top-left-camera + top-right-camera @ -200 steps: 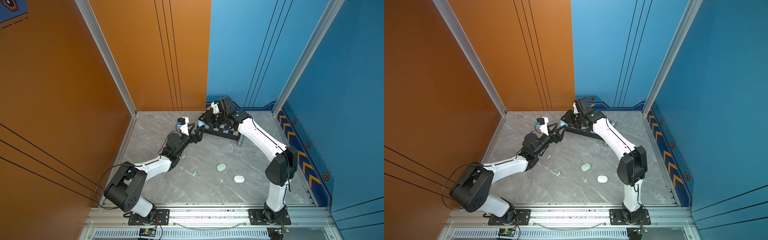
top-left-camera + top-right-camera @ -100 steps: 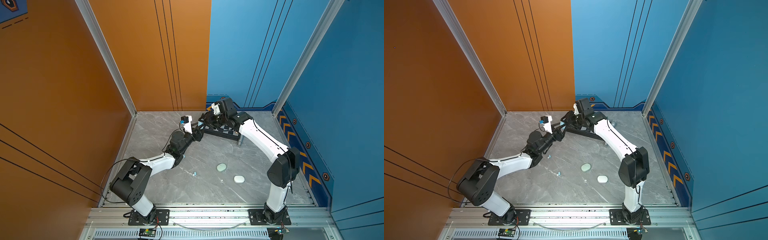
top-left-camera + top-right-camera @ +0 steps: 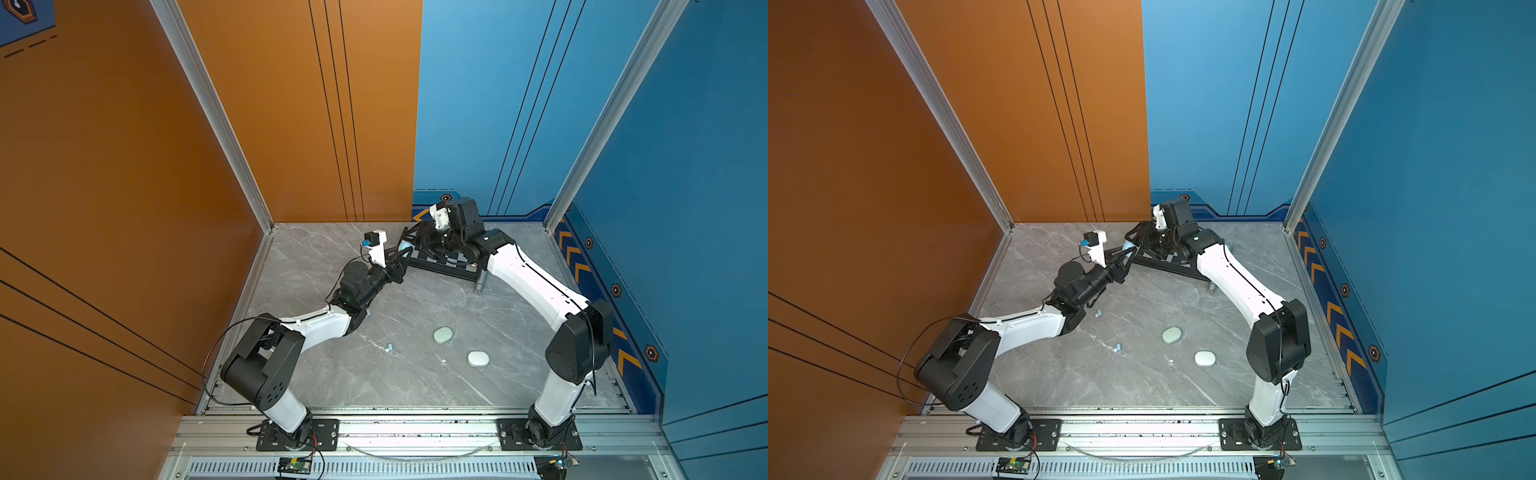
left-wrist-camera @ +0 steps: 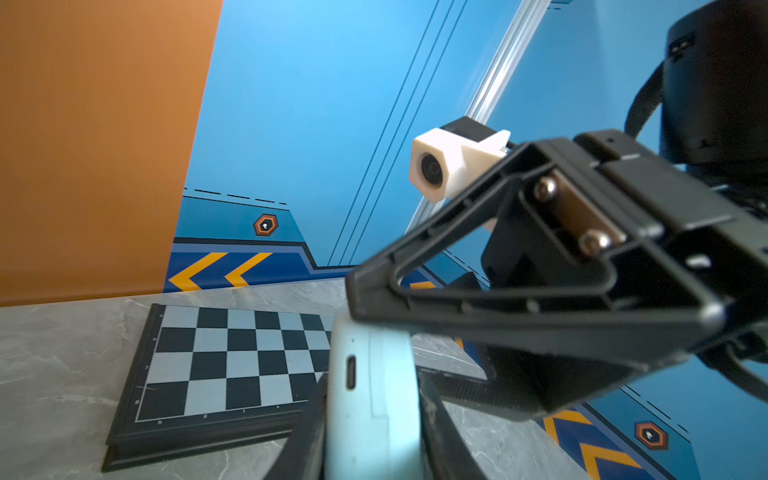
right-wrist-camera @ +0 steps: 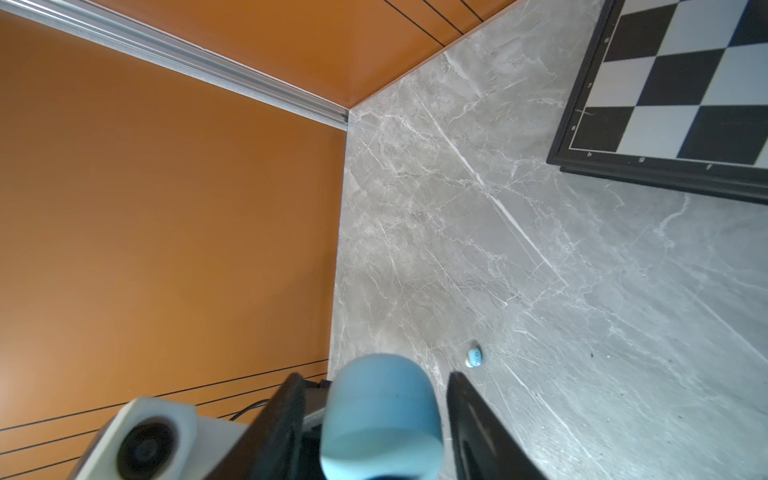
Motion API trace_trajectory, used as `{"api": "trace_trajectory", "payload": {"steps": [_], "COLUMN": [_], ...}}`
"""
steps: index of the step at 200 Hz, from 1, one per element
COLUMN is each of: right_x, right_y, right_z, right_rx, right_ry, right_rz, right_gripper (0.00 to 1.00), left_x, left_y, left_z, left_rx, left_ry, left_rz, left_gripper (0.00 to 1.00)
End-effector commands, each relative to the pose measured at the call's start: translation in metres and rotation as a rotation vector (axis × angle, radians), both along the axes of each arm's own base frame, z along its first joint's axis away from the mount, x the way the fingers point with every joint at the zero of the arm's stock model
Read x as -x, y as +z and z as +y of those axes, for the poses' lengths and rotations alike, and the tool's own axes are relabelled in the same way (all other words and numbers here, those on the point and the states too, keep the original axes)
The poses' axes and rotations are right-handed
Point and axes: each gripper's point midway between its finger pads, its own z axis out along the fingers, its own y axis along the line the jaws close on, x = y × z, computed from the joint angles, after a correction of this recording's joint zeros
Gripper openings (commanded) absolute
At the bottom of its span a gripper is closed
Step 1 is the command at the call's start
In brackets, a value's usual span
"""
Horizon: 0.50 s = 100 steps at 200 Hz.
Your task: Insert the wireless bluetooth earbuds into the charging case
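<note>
An orange wall (image 3: 124, 166) stands left and a blue wall (image 3: 685, 166) right of a grey marble tabletop (image 3: 332, 382); a chessboard (image 3: 453, 264) lies at its far edge. The left gripper (image 4: 370, 395) is clamped on a light blue charging case (image 4: 376, 440), held above the tabletop. The right gripper (image 5: 374, 379) straddles the case's other end, jaws apart, with a gap beside one finger. A light blue earbud (image 3: 390, 346) lies near the tabletop's middle, left of a pale green case (image 3: 443, 335) and a white case (image 3: 478, 358). Whether anything sits inside the held case cannot be told.
</note>
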Motion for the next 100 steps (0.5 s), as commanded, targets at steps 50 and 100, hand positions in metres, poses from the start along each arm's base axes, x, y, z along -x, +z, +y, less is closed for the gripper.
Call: {"api": "trace_trajectory", "payload": {"steps": [50,100], "right_x": [0.063,0.099], "right_y": [0.03,0.023], "right_z": [-0.087,-0.129], "right_rx": [0.367,0.593], "right_ry": [0.256,0.337], "right_rz": [-0.55,-0.769], "right_gripper": [1.0,1.0], "left_x": [0.055,0.109], "left_y": [-0.021,-0.018], "left_z": [0.003,0.012], "left_rx": [-0.224,-0.346], "left_ry": [-0.312,-0.526], "left_rz": [0.074,0.151], "left_gripper": [0.07,0.06]}}
